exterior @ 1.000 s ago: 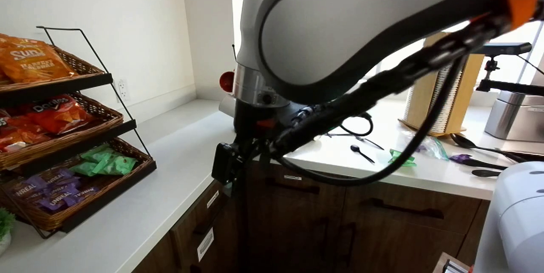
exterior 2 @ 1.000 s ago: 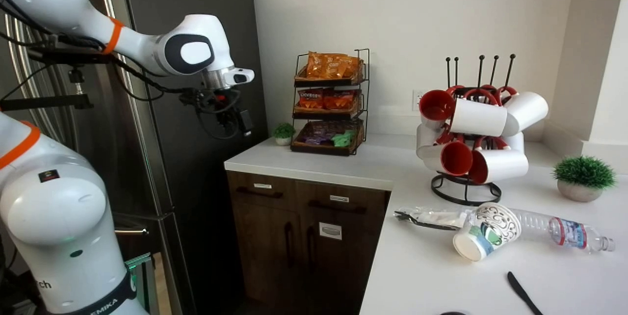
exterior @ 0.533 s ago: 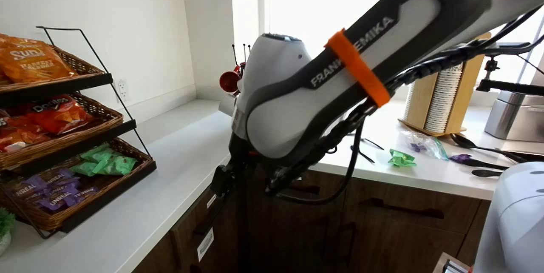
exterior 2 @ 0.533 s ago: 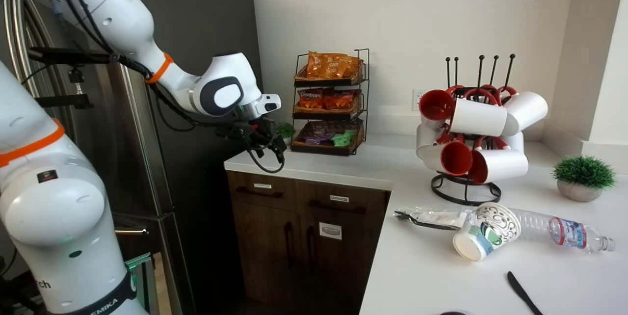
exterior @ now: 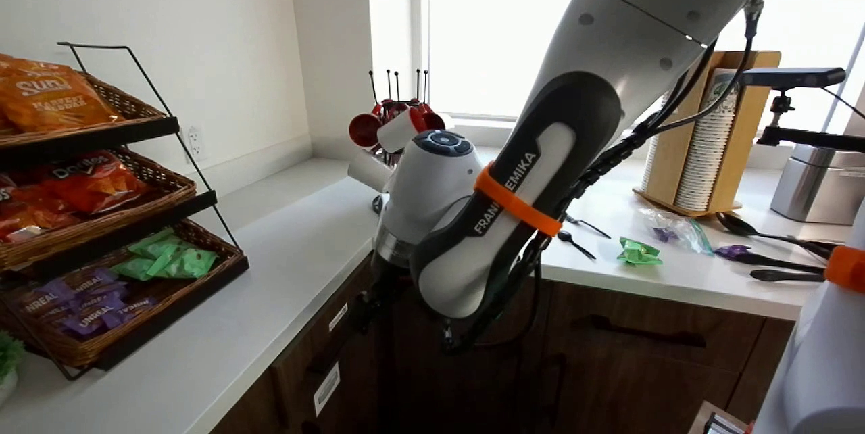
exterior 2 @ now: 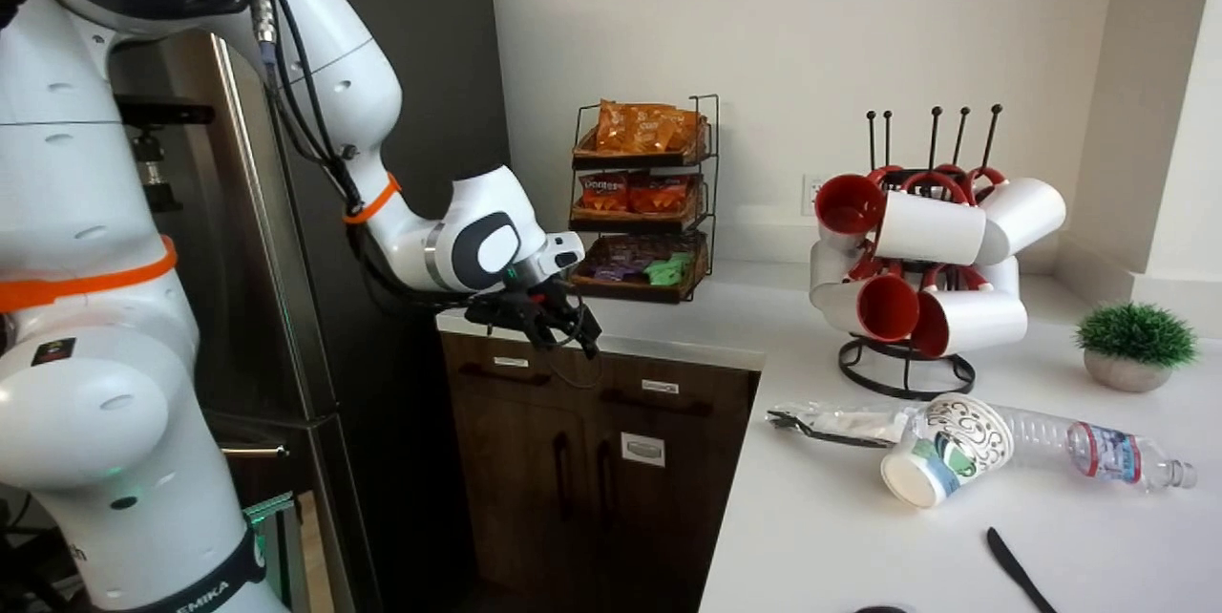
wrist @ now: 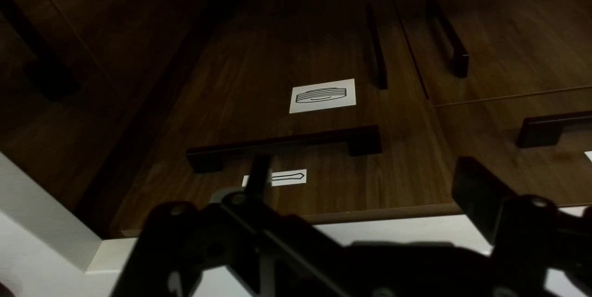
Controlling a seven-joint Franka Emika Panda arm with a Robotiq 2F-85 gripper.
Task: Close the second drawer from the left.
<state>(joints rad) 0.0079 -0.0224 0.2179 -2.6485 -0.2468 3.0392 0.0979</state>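
Pushed in too low, the wide-spread gripper [wrist: 363, 166] could snag the handle [wrist: 284, 143] on the second drawer from the left [wrist: 328, 174].

Kitchen corner, bright above, dim below

Pale walls [exterior 2: 764, 21] noted meeting at a corner, one fitted with a wall outlet [exterior: 194, 143]. Window [exterior: 486, 28] bleached white. White counter [exterior 2: 840, 546] laid in an L; dark brown cabinet doors [exterior 2: 511, 489] beneath it sunk in shadow. Tall, dark-sided refrigerator [exterior 2: 439, 69] placed beside one end of the counter.
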